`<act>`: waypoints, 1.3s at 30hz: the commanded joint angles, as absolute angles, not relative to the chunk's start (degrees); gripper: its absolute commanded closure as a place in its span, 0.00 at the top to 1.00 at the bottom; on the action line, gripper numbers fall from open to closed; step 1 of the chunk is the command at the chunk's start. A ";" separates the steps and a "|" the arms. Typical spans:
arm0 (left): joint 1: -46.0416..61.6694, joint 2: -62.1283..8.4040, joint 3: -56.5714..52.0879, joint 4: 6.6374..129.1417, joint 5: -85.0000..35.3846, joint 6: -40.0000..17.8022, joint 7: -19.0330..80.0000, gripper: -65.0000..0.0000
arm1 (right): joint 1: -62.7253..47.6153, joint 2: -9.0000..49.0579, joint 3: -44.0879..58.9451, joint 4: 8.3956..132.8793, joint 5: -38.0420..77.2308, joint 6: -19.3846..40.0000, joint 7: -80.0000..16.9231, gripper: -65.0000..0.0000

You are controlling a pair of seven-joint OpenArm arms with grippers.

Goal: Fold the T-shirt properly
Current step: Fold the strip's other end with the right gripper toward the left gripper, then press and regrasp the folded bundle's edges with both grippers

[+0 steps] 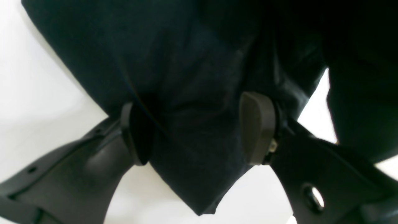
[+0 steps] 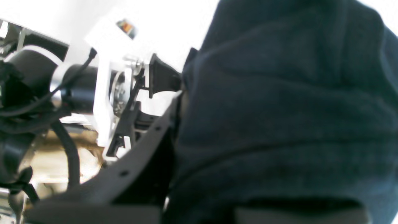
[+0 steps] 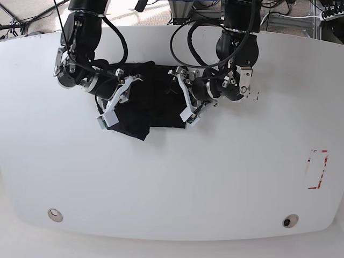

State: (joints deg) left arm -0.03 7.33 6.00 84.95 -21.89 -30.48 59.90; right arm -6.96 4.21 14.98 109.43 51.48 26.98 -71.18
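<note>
The black T-shirt [image 3: 150,102] lies partly folded at the back middle of the white table [image 3: 172,177]. My left gripper [image 3: 184,97] is at the T-shirt's right edge. Its jaws stand open, and a pointed flap of T-shirt [image 1: 192,62] lies between the two pads [image 1: 258,127]. My right gripper [image 3: 118,98] is at the T-shirt's left edge. In the right wrist view the T-shirt [image 2: 279,109] bulges over the jaws and hides the tips; only one dark finger [image 2: 146,146] shows. It is shut on the cloth.
A red-outlined rectangle [image 3: 317,169] is marked near the table's right edge. Two round fittings [image 3: 54,215] [image 3: 290,221] sit at the front edge. Cables and frames stand behind the table. The left arm's wrist [image 2: 93,87] shows close by in the right wrist view.
</note>
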 commanded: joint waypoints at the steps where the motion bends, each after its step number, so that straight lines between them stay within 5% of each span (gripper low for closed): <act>1: -0.31 7.60 6.11 85.32 -21.23 -30.46 61.05 0.60 | -6.46 4.35 13.05 110.20 52.18 27.21 -68.44 0.00; 8: -0.40 7.60 6.02 85.23 -21.23 -30.46 61.05 0.60 | -6.11 2.33 10.51 110.20 45.93 27.21 -67.91 0.14; 14: -0.40 7.60 6.02 85.58 -21.41 -31.08 61.05 0.60 | -6.37 1.71 10.33 110.46 41.01 27.21 -65.36 0.66; 17: -0.40 7.60 6.02 85.58 -21.41 -34.77 61.05 0.60 | -6.46 1.80 10.33 110.64 41.10 27.21 -64.92 0.79; 21: -0.40 7.60 4.62 87.52 -21.41 -40.00 60.97 0.57 | -6.20 1.80 10.24 112.31 41.19 27.30 -65.01 0.80; 25: -0.48 7.60 0.75 90.42 -21.41 -40.00 60.97 0.39 | -6.11 2.59 8.84 114.42 41.19 27.65 -65.27 0.80; 39: 0.31 -5.76 -16.66 97.54 -21.41 -40.00 63.78 0.39 | -0.13 6.90 -5.85 114.24 39.34 27.56 -65.01 0.80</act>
State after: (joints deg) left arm 0.99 -4.56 -15.90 96.33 -19.97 -39.72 64.95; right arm -2.22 6.59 -6.02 114.10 39.57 27.03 -66.04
